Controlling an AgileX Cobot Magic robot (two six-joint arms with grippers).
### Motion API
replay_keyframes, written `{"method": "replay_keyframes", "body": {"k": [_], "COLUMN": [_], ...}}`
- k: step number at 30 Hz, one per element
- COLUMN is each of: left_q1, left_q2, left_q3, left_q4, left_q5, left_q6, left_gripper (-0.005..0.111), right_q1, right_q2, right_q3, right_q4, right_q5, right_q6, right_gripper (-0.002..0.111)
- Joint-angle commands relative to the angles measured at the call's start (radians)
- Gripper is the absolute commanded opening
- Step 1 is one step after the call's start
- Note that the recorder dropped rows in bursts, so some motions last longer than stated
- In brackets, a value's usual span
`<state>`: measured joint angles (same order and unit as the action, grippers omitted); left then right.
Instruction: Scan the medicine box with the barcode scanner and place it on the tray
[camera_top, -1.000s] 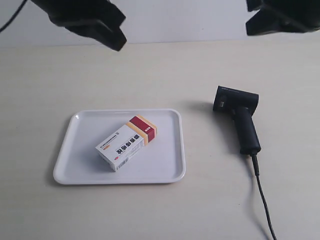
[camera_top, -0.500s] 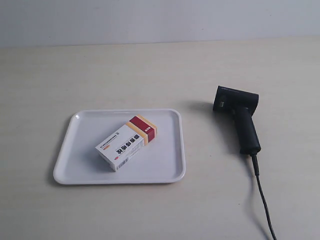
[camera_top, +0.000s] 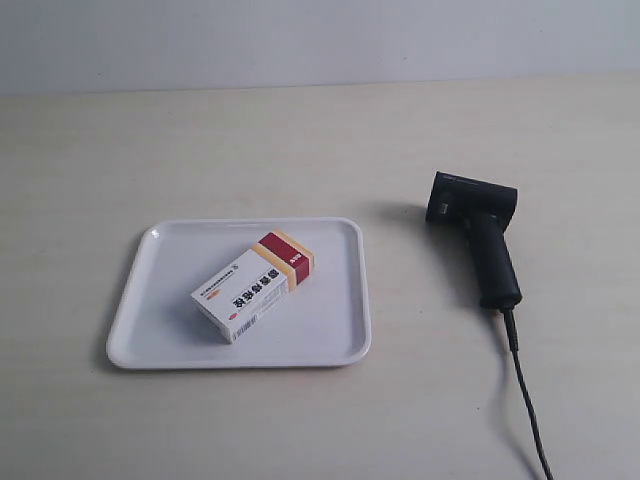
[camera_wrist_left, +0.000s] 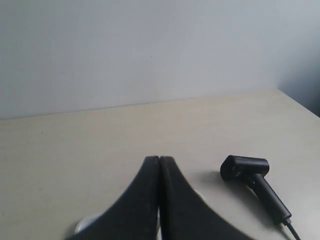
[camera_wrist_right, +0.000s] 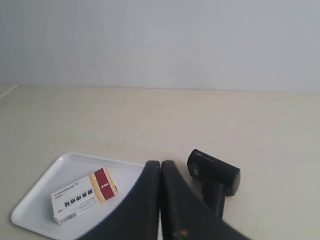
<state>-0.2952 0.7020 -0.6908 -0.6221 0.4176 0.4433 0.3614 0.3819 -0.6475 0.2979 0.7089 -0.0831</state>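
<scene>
The medicine box (camera_top: 254, 285) lies flat inside the white tray (camera_top: 150, 330), red and tan band toward the back; the right wrist view shows the box (camera_wrist_right: 82, 196) and tray (camera_wrist_right: 35, 200) too. The black barcode scanner (camera_top: 480, 240) lies on the table to the tray's right, its cable (camera_top: 528, 400) trailing to the front edge. Neither arm shows in the exterior view. My left gripper (camera_wrist_left: 159, 159) is shut and empty, high above the table, with the scanner (camera_wrist_left: 252, 177) beyond it. My right gripper (camera_wrist_right: 160, 163) is also shut and empty, between the box and the scanner (camera_wrist_right: 215, 175).
A beige tabletop (camera_top: 320, 140) stretches back to a pale wall (camera_top: 320, 40). A sliver of the tray (camera_wrist_left: 86, 223) peeks from under the left fingers.
Both dark arms, seen at the top corners a second ago, have pulled out of the exterior view. Box, tray and scanner have not moved.
</scene>
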Motion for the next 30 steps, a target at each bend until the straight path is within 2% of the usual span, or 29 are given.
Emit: {"method": "replay_keyframes", "body": {"k": [1, 5, 13, 16, 18, 21, 24, 27, 30], "left_q1": [0.001, 0.001, 0.001, 0.001, 0.008, 0.109, 0.197, 0.234, 0.248], "left_q2": [-0.022, -0.022, -0.022, -0.029, -0.067, -0.192, -0.355, -0.560, -0.645], "left_q3": [0.019, 0.019, 0.019, 0.019, 0.019, 0.027, 0.106, 0.242, 0.328], "left_q4": [0.009, 0.009, 0.013, 0.111, 0.211, 0.346, 0.409, 0.496, 0.539], "left_q5": [0.019, 0.068, 0.067, 0.074, 0.081, 0.163, 0.171, 0.088, 0.037], "left_q6": [0.009, 0.004, 0.004, 0.028, -0.036, -0.268, -0.322, -0.358, -0.394], "left_gripper": [0.000, 0.000, 0.000, 0.000, 0.000, 0.000, 0.000, 0.000, 0.000], "right_q1": [-0.001, -0.001, -0.001, -0.001, -0.001, -0.001, -0.001, -0.001, -0.001], "right_q2": [-0.007, -0.007, -0.007, -0.007, -0.007, -0.007, -0.007, -0.007, -0.007], "right_q3": [0.005, 0.005, 0.005, 0.005, 0.005, 0.005, 0.005, 0.005, 0.005], "right_q4": [0.006, 0.006, 0.006, 0.006, 0.006, 0.005, 0.012, 0.012, 0.012], "right_q5": [-0.021, -0.021, -0.021, -0.021, -0.021, -0.023, -0.023, -0.023, -0.023], "right_q6": [0.005, 0.005, 0.005, 0.005, 0.005, 0.005, 0.005, 0.005, 0.005], "right_gripper": [0.000, 0.000, 0.000, 0.000, 0.000, 0.000, 0.000, 0.000, 0.000]}}
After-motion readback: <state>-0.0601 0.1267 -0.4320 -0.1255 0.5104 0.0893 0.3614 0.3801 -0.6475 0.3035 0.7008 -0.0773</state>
